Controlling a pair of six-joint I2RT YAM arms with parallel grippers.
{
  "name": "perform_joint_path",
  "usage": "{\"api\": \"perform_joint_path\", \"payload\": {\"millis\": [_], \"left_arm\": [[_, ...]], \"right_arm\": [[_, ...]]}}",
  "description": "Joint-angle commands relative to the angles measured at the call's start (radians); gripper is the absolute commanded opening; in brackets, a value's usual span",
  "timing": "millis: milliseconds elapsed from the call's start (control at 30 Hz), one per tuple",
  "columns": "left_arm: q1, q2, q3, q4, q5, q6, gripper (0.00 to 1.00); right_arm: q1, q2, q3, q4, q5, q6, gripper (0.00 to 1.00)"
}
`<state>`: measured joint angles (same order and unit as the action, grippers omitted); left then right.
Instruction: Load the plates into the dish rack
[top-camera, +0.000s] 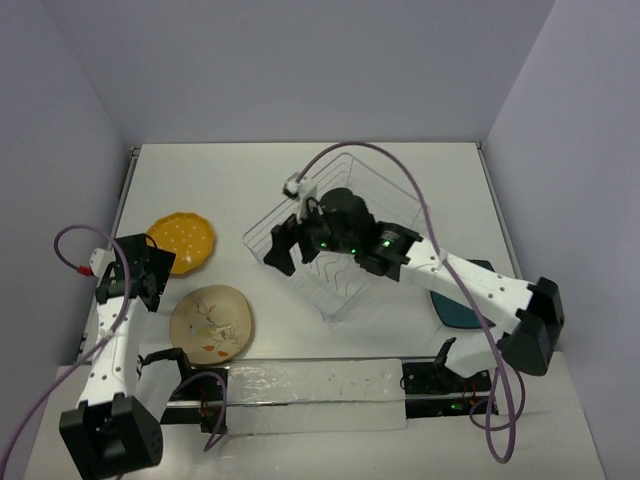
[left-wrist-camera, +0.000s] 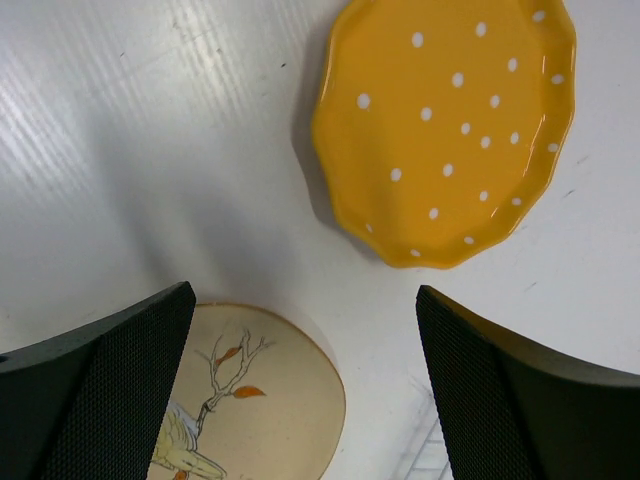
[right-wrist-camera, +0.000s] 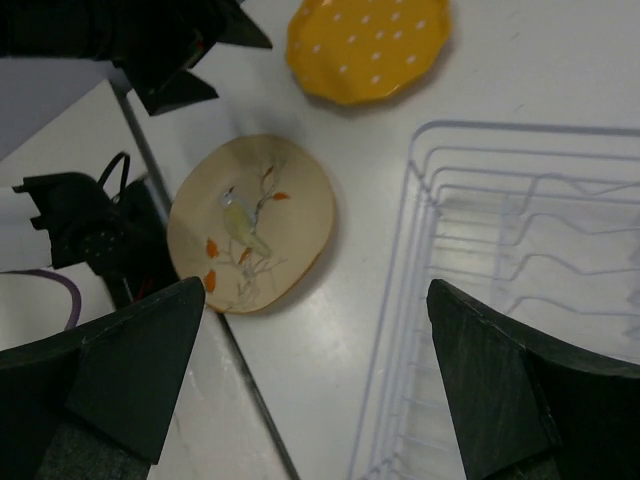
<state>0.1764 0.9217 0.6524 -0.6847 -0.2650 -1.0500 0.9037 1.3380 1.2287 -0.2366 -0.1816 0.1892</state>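
The orange-yellow dotted plate (top-camera: 182, 240) (left-wrist-camera: 450, 130) (right-wrist-camera: 370, 45) lies flat at the table's left. The beige plate (top-camera: 212, 322) (left-wrist-camera: 260, 400) (right-wrist-camera: 250, 220), with a bird and branch on it, lies nearer the front. The dark teal plate (top-camera: 455, 312) lies at the right, partly under the right arm. The wire dish rack (top-camera: 335, 300) (right-wrist-camera: 520, 250) holds no plates. My left gripper (top-camera: 140, 275) (left-wrist-camera: 305, 293) is open above the bare table between the two left plates. My right gripper (top-camera: 280, 250) (right-wrist-camera: 318, 290) is open over the rack's left corner.
A clear strip (top-camera: 310, 385) with cable mounts runs along the near edge between the arm bases. Purple cables loop over both arms. Walls close off the back and both sides of the table.
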Motion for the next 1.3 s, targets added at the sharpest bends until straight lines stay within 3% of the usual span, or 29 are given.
{"api": "perform_joint_path", "payload": {"millis": [0,133,233,533,633,900,1100,1200,1267], "left_arm": [[-0.011,-0.093,-0.052,-0.114,-0.003,-0.113,0.99],[-0.021,-0.117,-0.101,-0.098,0.061,-0.147,0.99],[-0.027,-0.094,-0.104,-0.127,-0.001,-0.191,0.99],[-0.025,0.086,-0.026,0.075,-0.085,-0.161,0.99],[-0.007,0.206,0.011,0.128,-0.084,-0.162,0.99],[0.006,0.425,0.048,0.221,-0.077,-0.161,0.84],[0.009,0.514,0.065,0.258,-0.079,-0.144,0.54],[0.009,0.556,0.101,0.251,-0.074,-0.124,0.30],[0.009,0.569,0.119,0.240,-0.065,-0.114,0.06]], "right_arm": [[0.076,0.129,0.050,0.017,-0.008,0.079,1.00],[0.154,0.230,0.106,0.020,0.044,0.067,1.00],[0.199,0.285,0.147,0.018,0.068,0.059,1.00],[0.208,0.388,0.247,0.022,0.177,0.055,1.00],[0.203,0.476,0.369,0.022,0.205,0.038,1.00],[0.164,0.752,0.728,0.020,0.232,0.062,1.00],[0.103,0.906,0.878,0.020,0.198,0.133,1.00],[0.084,0.949,0.913,0.020,0.198,0.164,1.00],[0.079,0.996,0.966,0.021,0.209,0.182,1.00]]}}
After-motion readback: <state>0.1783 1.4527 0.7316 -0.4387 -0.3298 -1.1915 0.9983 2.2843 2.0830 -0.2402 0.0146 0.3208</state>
